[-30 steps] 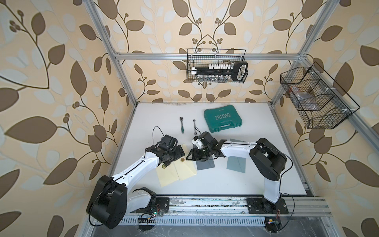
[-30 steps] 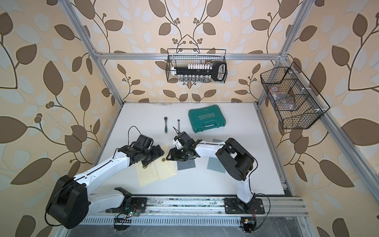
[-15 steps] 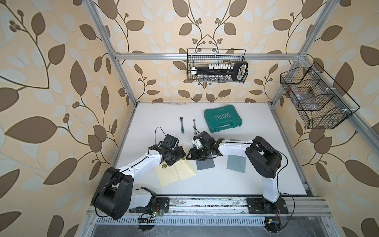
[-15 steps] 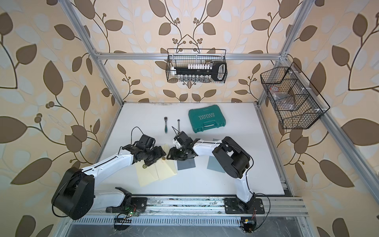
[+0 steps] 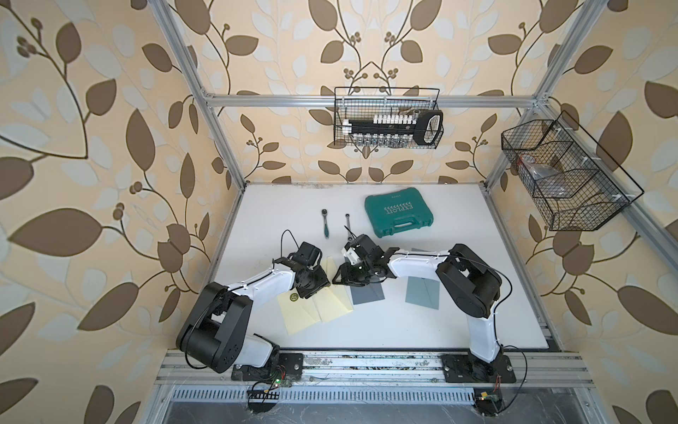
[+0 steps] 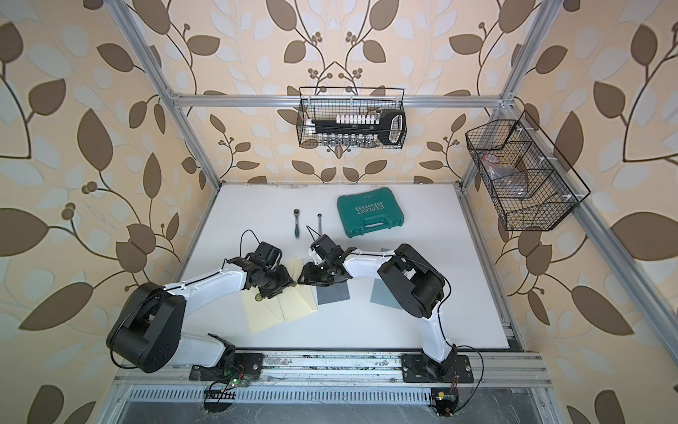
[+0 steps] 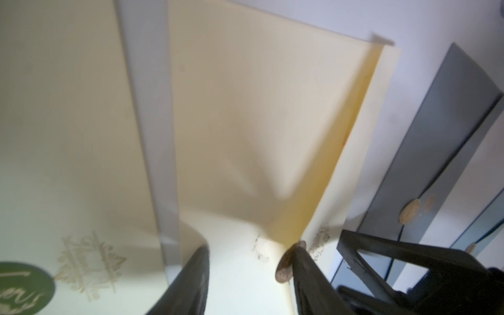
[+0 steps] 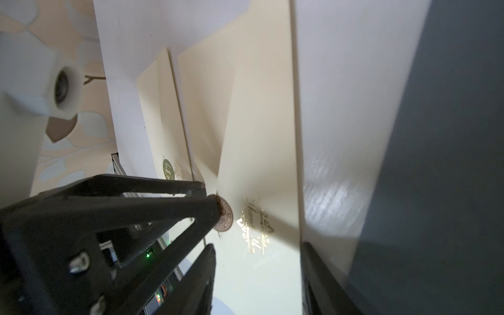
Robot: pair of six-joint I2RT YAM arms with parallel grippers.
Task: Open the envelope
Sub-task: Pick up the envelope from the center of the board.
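The envelope (image 5: 332, 306), cream with a pointed flap, is found lying towards the front of the white table (image 5: 403, 330), between the two grippers. A round brown seal (image 8: 225, 218) is seen at the flap's tip, with gold script (image 8: 255, 231) just beside it, and the flap appears raised off the body. The left gripper (image 7: 251, 252) is seen with its fingers apart, one finger touching the seal. The right gripper (image 8: 257, 246) is also seen open over the envelope; whether it touches the paper cannot be told. A second cream envelope (image 5: 297, 315) bearing a green sticker (image 5: 294, 297) is laid just beside, and a dark grey envelope (image 5: 368, 292) and a lighter grey envelope (image 5: 422, 293) on the other side. A teal case (image 5: 398, 216) and a ratchet (image 5: 325, 222) are placed farther back. Wire baskets (image 5: 389, 121) are hung on the aluminium frame (image 5: 367, 100), and the walls (image 5: 110, 147) are covered in leaf-patterned paper.
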